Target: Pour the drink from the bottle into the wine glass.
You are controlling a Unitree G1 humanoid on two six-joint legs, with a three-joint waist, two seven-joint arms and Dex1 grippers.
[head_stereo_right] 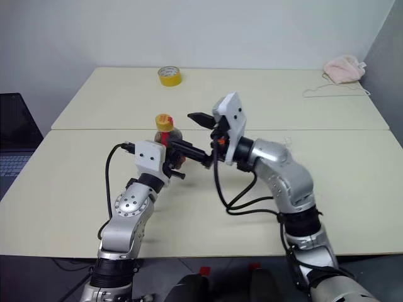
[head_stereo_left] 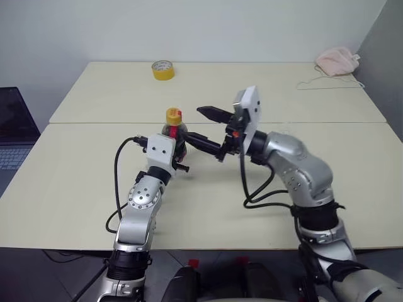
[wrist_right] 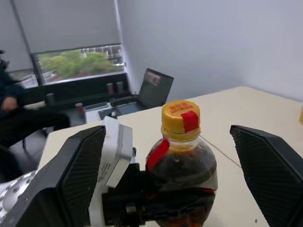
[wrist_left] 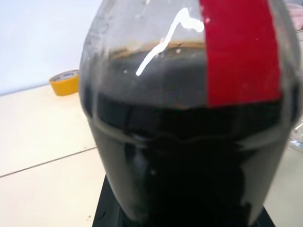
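Near the middle of the head view the left gripper [head_stereo_left: 178, 146] is clamped on the bottle [head_stereo_left: 174, 130], its yellow cap [wrist_right: 180, 116] on and the drink [wrist_left: 189, 156] unpoured, while the right gripper [head_stereo_left: 211, 133] stands spread wide beside it, so opening and pouring remain.

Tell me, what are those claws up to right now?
Left claw shut on bottle, cap still on. Right claw open, beside the cap. No obstruction.
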